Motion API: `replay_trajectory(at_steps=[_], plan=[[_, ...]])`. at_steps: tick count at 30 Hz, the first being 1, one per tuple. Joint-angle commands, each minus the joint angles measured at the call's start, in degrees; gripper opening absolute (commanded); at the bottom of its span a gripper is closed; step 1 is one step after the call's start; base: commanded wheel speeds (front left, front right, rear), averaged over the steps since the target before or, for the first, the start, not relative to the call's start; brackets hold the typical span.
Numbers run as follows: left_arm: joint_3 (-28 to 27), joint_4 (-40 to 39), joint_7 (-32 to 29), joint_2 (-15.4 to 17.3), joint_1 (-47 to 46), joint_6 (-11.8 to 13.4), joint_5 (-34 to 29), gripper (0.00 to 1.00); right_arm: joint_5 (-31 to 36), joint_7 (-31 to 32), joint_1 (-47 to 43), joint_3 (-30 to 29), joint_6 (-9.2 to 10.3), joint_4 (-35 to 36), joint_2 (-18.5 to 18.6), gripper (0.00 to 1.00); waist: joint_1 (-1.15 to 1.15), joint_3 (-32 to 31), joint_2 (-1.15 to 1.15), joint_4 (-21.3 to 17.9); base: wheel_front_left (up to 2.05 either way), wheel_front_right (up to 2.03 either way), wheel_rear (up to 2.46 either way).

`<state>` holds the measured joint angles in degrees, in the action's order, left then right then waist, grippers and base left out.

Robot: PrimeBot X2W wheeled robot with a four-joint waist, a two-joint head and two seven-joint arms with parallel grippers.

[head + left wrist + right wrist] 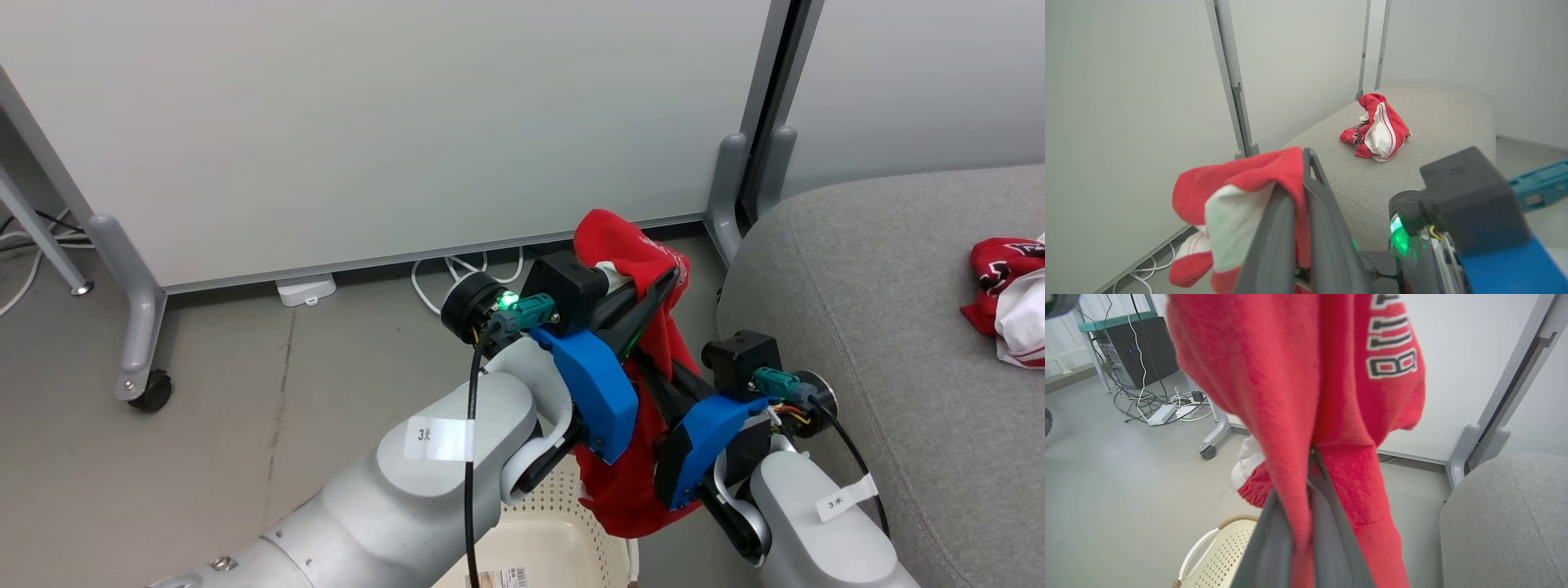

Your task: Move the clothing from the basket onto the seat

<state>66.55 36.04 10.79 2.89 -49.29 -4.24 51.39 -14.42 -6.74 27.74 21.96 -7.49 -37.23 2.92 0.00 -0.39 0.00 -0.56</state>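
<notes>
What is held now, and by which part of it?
One red soft-fabric garment: left gripper has jaws shut on its top fold beside the white panel; right gripper on red cloth lower down.

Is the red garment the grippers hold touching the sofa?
No, the red garment hangs apart from the sofa, with floor showing between them in the right wrist view.

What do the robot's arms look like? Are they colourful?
The left arm and right arm are rounded and silvery grey. Each has a small white label, a bright blue wrist cover, a black box and a teal plug with a black cable. A green light glows on the left wrist. The left gripper and right gripper each have two long dark fingers.
</notes>
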Motion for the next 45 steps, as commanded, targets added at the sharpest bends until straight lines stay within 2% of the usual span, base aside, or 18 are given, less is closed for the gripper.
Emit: replay_trajectory(at_steps=[1,19,20,21,42,45], plan=[[0.1,0.1,0.6,0.0,-0.9,0.1,0.1,0.0,-0.5,-0.3,0.9,0.2,-0.01,-0.2,0.0,0.0,0.0,0.0,0.0,-0.1,0.0,0.0,0.0],[1.8,1.9,1.5,0.0,-1.5,0.6,1.8,0.0,-0.8,-1.9,1.6,1.5,-0.01,-1.6,0.0,0.0,0.0,-0.3,0.0,-0.7,0.0,0.0,0.0],[1.8,2.0,1.5,0.0,-1.5,0.6,2.0,0.35,-0.9,-1.9,1.6,1.6,-0.01,-1.7,0.0,0.0,0.0,-0.3,0.0,-0.7,0.0,0.0,0.0],[1.9,2.0,1.5,0.0,-1.6,0.6,2.0,1.0,-0.9,-2.0,1.7,1.6,-0.01,-1.7,0.0,0.0,0.0,-0.3,0.0,-0.7,0.0,0.0,0.0],[3.2,3.1,2.5,0.0,-1.7,1.1,2.8,1.0,-0.8,-2.4,1.6,1.2,-0.01,-1.8,-0.1,0.0,0.0,0.2,0.0,-0.4,0.0,0.0,0.0],[2.7,2.9,3.4,0.9,-0.5,1.3,2.1,1.0,-1.1,-2.4,1.5,1.4,-0.01,-1.4,-0.1,0.0,0.0,0.2,0.0,-0.5,0.0,0.0,0.0]])
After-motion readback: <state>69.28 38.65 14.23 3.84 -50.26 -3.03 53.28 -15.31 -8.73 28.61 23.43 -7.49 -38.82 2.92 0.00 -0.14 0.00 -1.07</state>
